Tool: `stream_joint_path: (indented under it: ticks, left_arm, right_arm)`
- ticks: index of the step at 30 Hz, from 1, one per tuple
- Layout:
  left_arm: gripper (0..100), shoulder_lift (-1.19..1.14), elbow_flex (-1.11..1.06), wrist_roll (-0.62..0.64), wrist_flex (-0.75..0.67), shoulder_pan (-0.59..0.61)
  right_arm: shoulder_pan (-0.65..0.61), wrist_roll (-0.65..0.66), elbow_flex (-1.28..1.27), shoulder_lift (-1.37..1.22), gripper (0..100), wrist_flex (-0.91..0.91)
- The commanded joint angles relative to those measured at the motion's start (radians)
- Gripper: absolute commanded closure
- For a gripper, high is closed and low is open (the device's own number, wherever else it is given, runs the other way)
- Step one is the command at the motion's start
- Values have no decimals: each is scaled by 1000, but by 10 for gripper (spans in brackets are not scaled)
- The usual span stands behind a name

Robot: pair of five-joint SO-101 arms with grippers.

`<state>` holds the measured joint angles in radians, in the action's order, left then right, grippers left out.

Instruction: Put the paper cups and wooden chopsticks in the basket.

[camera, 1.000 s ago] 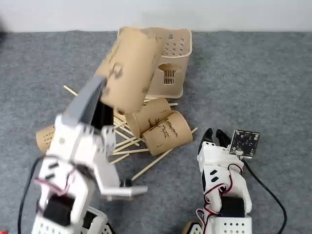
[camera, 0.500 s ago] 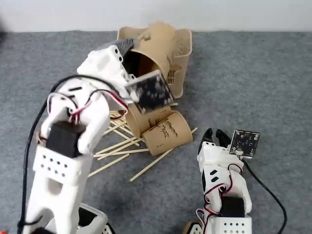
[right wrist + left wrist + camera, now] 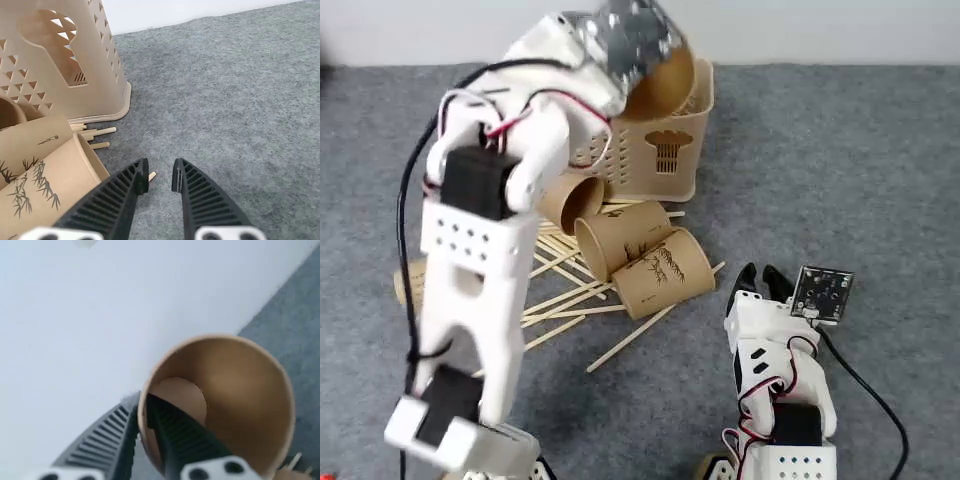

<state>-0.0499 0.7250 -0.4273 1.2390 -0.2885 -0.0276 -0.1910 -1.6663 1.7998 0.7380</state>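
My left gripper (image 3: pixel 143 405) is shut on a paper cup (image 3: pixel 235 390), one finger inside the rim and one outside. In the high view this cup (image 3: pixel 665 85) hangs tilted over the top of the beige basket (image 3: pixel 665 150). In front of the basket lie three more paper cups (image 3: pixel 570 200) (image 3: pixel 620 235) (image 3: pixel 665 270) on their sides, over a scatter of wooden chopsticks (image 3: pixel 585 300). Another cup (image 3: pixel 408 282) peeks out at the left behind the arm. My right gripper (image 3: pixel 759 276) hangs low over the carpet to the right of the pile, partly open and holding nothing (image 3: pixel 159 175).
Grey carpet (image 3: pixel 840 170) covers the table, with a white wall behind the basket. In the right wrist view the basket's wall (image 3: pixel 70 60), two lying cups (image 3: pixel 45 185) and chopstick ends (image 3: pixel 95 132) sit just beside my right gripper. Open carpet stretches to the right.
My left arm has swung away from the front of the table, carrying the cup from above the pile to above the basket's rim. The right arm has stayed still.
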Motion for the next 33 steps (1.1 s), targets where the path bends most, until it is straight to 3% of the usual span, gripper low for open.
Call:
stream_joint_path:
  ticks: [1, 10, 20, 28, 33]
  left_arm:
    - [985, -104, 271, 207, 51, 3]
    - [986, -348, 596, 595, 106, 11]
    - [986, -446, 559, 786, 110, 100]
    - [985, -483, 555, 1165, 107, 100]
    - [985, -482, 555, 1194, 107, 72]
  right_arm:
    - [4, -8, -17, 12, 894, 7]
    - [4, -8, -17, 12, 894, 7]
    - [7, -6, -17, 12, 894, 7]
    - [5, -6, -17, 12, 894, 7]
    - [4, -6, -17, 12, 894, 7]
